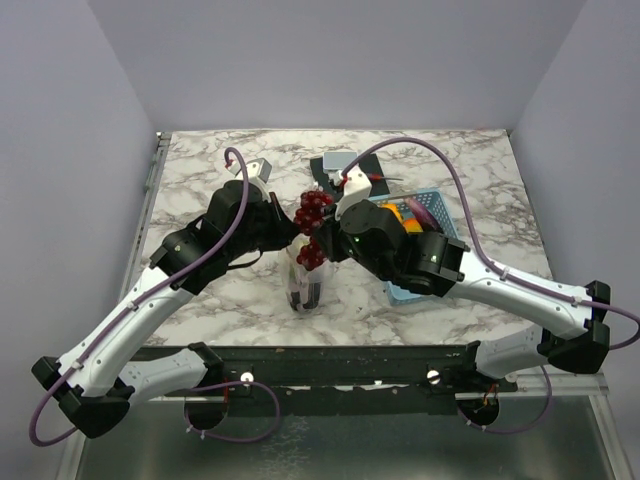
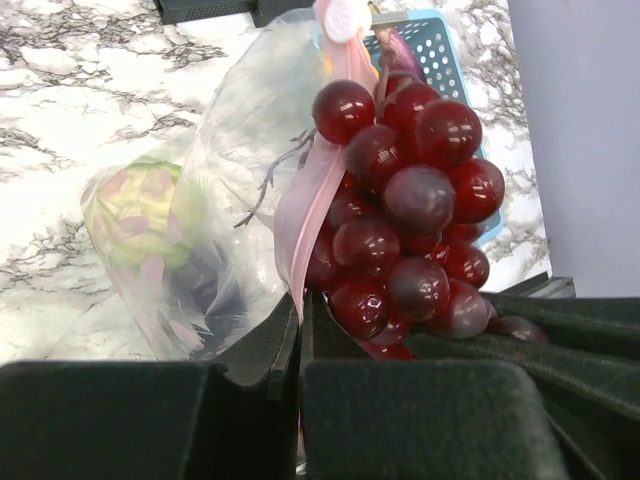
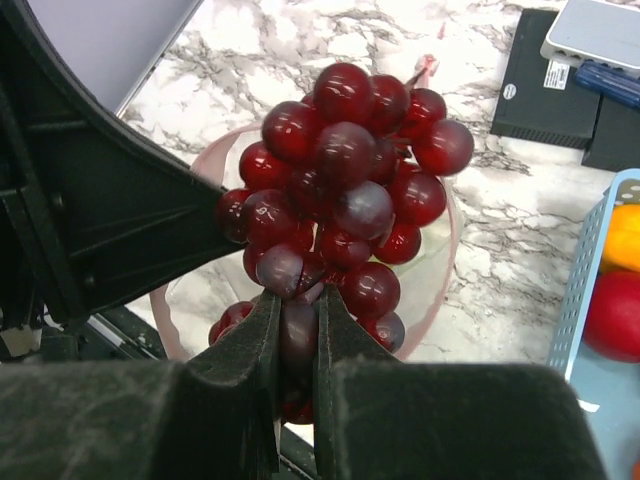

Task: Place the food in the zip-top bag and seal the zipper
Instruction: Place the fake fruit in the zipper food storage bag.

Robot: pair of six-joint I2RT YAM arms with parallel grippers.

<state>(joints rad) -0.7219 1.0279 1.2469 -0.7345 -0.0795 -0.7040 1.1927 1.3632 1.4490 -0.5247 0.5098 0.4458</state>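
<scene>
My right gripper (image 3: 297,300) is shut on the dark red grape bunch (image 3: 345,180) and holds it over the open mouth of the clear zip-top bag (image 3: 440,270). The bunch also shows in the top view (image 1: 312,208) and the left wrist view (image 2: 415,215). My left gripper (image 2: 300,300) is shut on the bag's pink zipper strip (image 2: 305,205) and holds the bag (image 2: 230,150) up by it. A green piece (image 2: 135,215) and a dark piece lie inside the bag. In the top view the bag (image 1: 304,285) hangs between my left gripper (image 1: 287,228) and my right gripper (image 1: 320,238).
A light-blue basket (image 1: 440,198) with orange, red and purple pieces stands right of the bag; its rim shows in the right wrist view (image 3: 590,270). A dark box with a grey device (image 1: 338,163) lies behind. The table's front edge runs just below the bag.
</scene>
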